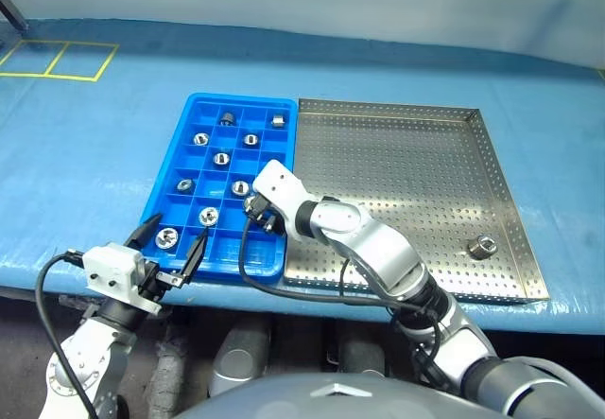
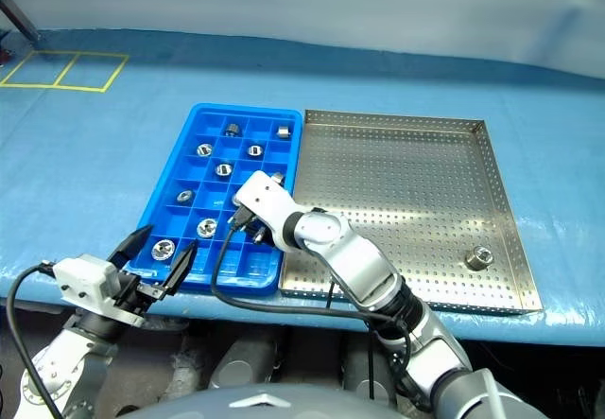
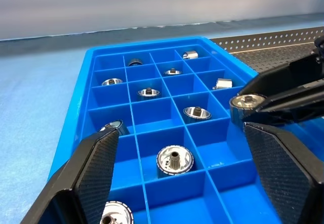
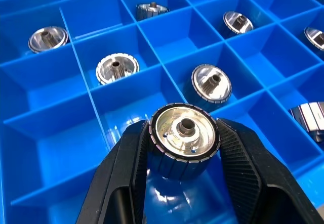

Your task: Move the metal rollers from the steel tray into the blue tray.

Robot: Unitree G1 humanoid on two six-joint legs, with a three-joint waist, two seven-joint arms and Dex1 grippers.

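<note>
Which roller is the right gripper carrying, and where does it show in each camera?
Left eye: roller at the right gripper, over the blue tray's right columns.
Right eye: same spot.
Left wrist: at right, between dark fingers.
Right wrist: centre, clamped.
Shared landmark: the blue tray's grid.

Blue tray (image 3: 96, 62) near end cut off in left wrist view

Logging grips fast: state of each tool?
Left tool: open, empty.
Right tool: shut on a metal roller over the blue tray.
</note>
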